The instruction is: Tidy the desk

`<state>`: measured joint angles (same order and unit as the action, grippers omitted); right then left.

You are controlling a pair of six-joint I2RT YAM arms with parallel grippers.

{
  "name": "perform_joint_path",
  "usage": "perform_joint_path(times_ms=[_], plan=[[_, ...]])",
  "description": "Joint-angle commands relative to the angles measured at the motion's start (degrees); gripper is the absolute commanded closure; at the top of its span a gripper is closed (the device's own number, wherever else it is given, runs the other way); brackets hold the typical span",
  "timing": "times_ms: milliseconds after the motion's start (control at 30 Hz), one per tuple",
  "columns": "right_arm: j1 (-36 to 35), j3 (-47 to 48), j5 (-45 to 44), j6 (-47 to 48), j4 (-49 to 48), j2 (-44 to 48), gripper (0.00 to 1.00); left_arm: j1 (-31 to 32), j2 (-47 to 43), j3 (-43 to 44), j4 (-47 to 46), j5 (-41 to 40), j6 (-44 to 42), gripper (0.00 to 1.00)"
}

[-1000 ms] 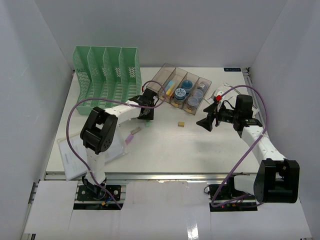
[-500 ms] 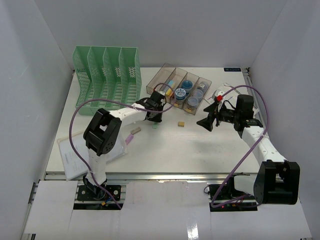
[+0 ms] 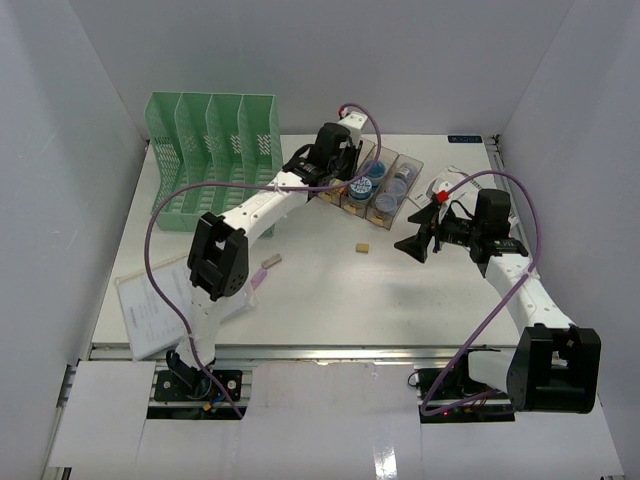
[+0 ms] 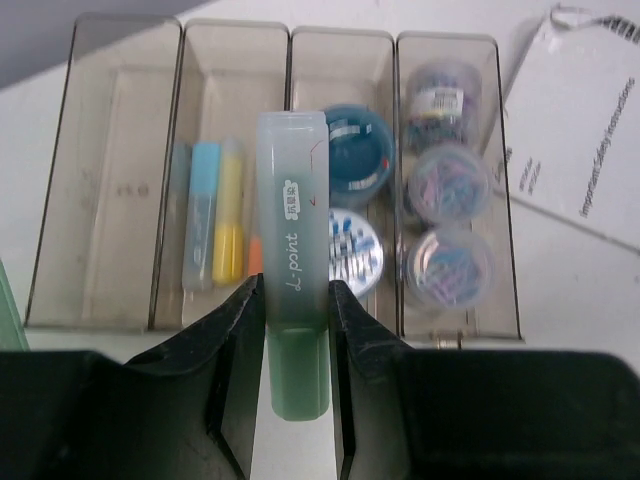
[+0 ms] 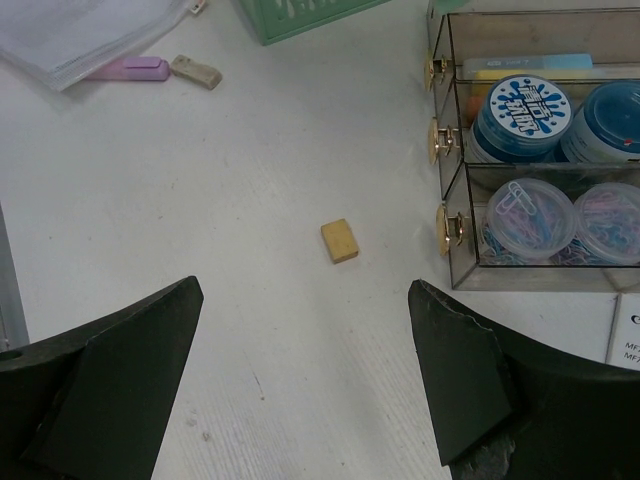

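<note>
Left gripper [image 4: 297,330] pinches a green marker [image 4: 292,200] over the clear tray [image 4: 130,120] at the white desk's [image 3: 330,290] far edge; right gripper [image 5: 305,290] hangs spread; white walls [image 3: 350,60] surround.

Robot lab test cell, not a real office: a white desk [image 3: 330,290] with an aluminium rail [image 3: 330,350] along its bottom edge, boxed in by plain white panels [image 3: 60,130] at left, right and top of frame, left arm [image 3: 260,205] and right arm [image 3: 520,285] bolted at the front. Office props only: green file rack [image 3: 210,150] upper left, clear tray [image 4: 110,200] holding probably paper clips, blurry from overhead.
</note>
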<state>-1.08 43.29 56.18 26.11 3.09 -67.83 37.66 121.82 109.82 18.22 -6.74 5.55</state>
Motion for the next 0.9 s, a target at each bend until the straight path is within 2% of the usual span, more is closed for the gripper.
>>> perform_joint_path(times_ms=[0,167,400,467,533,667,700,867], plan=[[0.4,-0.3,2.3,0.6,-0.3,1.4,0.1,-0.9,7.6,10.1,1.5,-0.2,-3.1,0.87],[2.2,-0.5,3.6,0.5,-0.1,1.3,0.1,-1.7,14.0,17.9,0.6,-2.8,-4.8,0.84],[2.7,-0.6,4.0,0.4,-0.3,0.8,0.1,-2.7,14.9,17.1,-3.6,-4.6,-5.4,0.8],[2.7,-0.7,4.0,0.5,-0.3,0.6,0.1,-2.7,15.2,16.7,-3.7,-4.7,-5.4,0.76],[2.7,-0.7,4.2,0.6,-0.2,0.5,0.1,-2.7,15.3,16.0,-3.7,-4.4,-5.4,0.68],[2.7,-0.7,4.4,1.5,0.1,0.4,0.1,-2.7,14.6,13.6,-3.6,-3.1,-5.4,0.36],[2.7,-0.7,4.8,1.9,0.5,0.4,0.1,-2.7,14.3,13.1,-3.6,-2.9,-5.4,0.31],[2.7,-0.5,10.7,7.9,4.2,0.2,0.1,-2.7,11.4,11.3,-3.2,-2.5,-5.2,0.17]])
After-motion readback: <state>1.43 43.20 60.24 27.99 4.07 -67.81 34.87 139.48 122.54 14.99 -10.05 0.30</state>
